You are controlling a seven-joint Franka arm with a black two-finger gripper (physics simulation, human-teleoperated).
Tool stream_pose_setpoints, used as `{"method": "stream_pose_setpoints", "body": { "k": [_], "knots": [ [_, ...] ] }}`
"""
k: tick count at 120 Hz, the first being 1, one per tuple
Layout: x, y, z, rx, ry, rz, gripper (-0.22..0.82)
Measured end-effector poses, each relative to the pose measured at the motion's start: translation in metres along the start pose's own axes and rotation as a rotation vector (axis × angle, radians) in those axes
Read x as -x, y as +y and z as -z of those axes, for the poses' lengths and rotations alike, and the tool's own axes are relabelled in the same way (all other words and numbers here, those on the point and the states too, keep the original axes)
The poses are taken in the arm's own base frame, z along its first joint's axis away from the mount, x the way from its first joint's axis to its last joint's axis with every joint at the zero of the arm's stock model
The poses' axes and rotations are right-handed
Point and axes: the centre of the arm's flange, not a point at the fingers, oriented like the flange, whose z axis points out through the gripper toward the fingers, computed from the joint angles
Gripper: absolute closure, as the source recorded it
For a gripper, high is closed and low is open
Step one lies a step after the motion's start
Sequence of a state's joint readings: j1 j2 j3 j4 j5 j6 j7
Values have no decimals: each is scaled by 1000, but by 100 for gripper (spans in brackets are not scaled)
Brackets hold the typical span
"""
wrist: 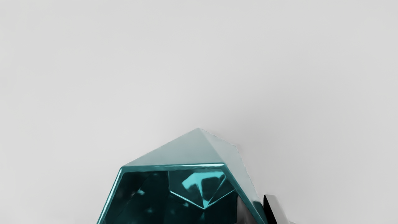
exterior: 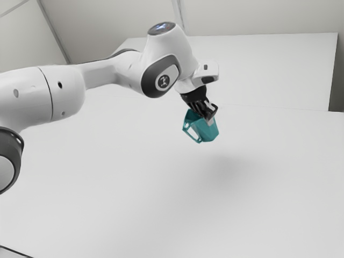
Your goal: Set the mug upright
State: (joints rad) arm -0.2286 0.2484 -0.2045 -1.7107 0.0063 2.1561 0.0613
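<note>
because the mug [exterior: 208,132] is up in the air over the table [exterior: 134,188], its whole weight is judged to be borne by the end effector [exterior: 209,119]. the shadow [exterior: 223,167] lies on the table well apart from the mug. the mug is tilted, with its mouth turned toward the hand and its handle [exterior: 191,136] on the exterior view's left side.

handling: walls are flat-sided and faceted, apparently rigid; no give is expected under pressure. weight is judged light for an empty cup. the surface is glossy in the wrist view and may prove slippery, so the mug could pivot about a small contact patch. material cannot be confirmed; if ceramic or glass, the rim and corners would chip on a hard landing, and gentle contact is advised.

grip point: the side wall near the rim is rated suitable, with one finger inside and one outside, on a flat face rather than across a corner, and clear of the handle. a deeper bite on the wall would resist rotation better than one at the lip.

end effector: grasping the mug by its wall. the inner finger [wrist: 244,214] is within the mouth and the outer finger [wrist: 274,207] bears on the outside, the two parted only by about the wall's thickness. upright placement is judged outstanding: the base needs to be levelled and seated on the table before release.
</note>
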Motion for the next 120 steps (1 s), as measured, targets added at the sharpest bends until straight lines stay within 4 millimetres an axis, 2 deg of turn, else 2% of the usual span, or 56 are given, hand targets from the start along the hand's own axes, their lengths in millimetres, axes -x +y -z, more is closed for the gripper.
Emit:
{"method": "stream_pose_setpoints", "body": {
  "k": [25,51,83,120],
  "knots": [
    [46,-41,3,-83,-85,121,78],
    [74,-71,-8,-130,-140,216,78],
    [103,-92,-23,-154,-175,304,78],
    [128,-106,-45,-161,-186,371,78]
  ]
}}
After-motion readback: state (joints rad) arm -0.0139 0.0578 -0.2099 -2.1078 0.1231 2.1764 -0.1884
